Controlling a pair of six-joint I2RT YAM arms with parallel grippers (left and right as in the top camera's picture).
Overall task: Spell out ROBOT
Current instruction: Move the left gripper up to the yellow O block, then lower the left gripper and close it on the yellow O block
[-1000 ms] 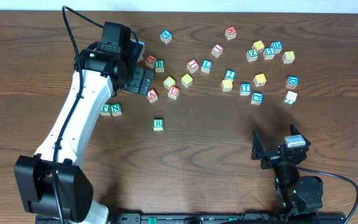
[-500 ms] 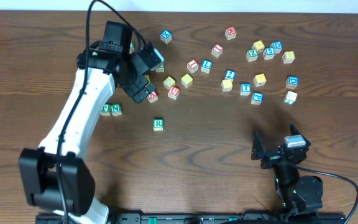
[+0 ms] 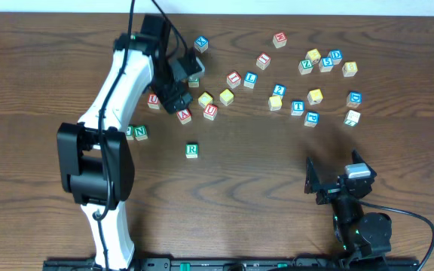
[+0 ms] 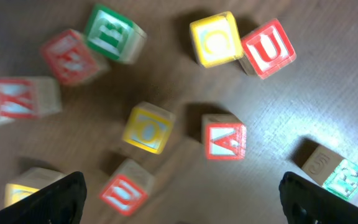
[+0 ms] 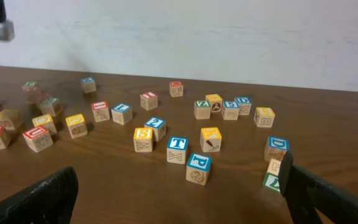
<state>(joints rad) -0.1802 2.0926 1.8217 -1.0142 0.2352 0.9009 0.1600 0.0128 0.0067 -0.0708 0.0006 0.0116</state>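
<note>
Your left gripper (image 4: 182, 199) hangs with fingers spread above a far-left yellow cube (image 4: 148, 127), probably lining up to pinch it. Your right gripper (image 3: 334, 178) rests spread, near right.

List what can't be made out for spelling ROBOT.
B cube: blurred in left wrist view; overhead, mostly covered by the left gripper.
Yellow cube: letter smeared in left wrist view; overhead, hidden under that gripper.
R cube: left wrist view, washed out, blurred.
Right gripper: right wrist view shows only fingertips.
</note>
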